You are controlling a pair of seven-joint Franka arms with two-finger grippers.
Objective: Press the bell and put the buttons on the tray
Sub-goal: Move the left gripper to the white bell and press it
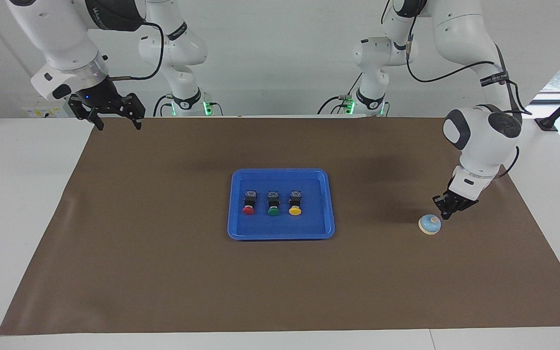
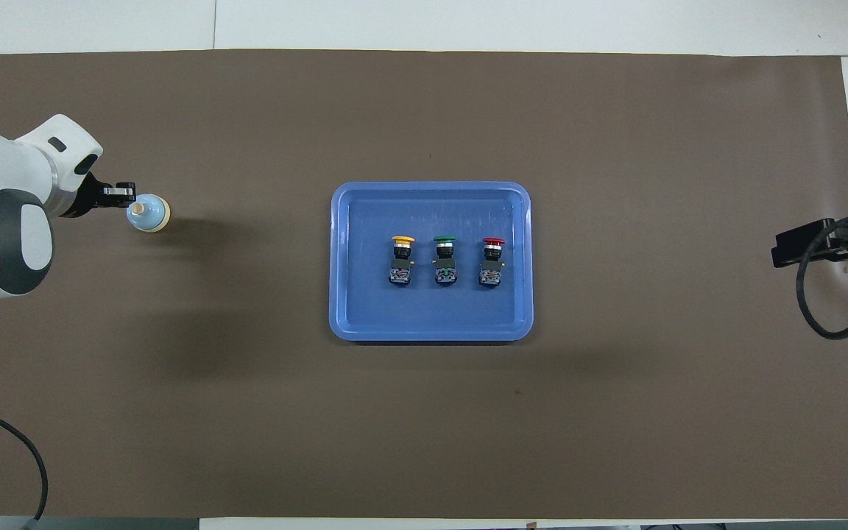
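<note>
We see the light-blue bell [image 1: 429,224] upright toward the left arm's end; red, green and yellow buttons [image 1: 273,202] lie in the blue tray [image 1: 281,234].

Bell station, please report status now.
Left gripper shut, just above the bell. Right gripper open, waiting. Three buttons in the tray. Nothing in the way.

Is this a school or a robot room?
Probably a robot lab: two white robot arms stand at a table with a brown mat, a blue tray of buttons, and a little bell.
</note>
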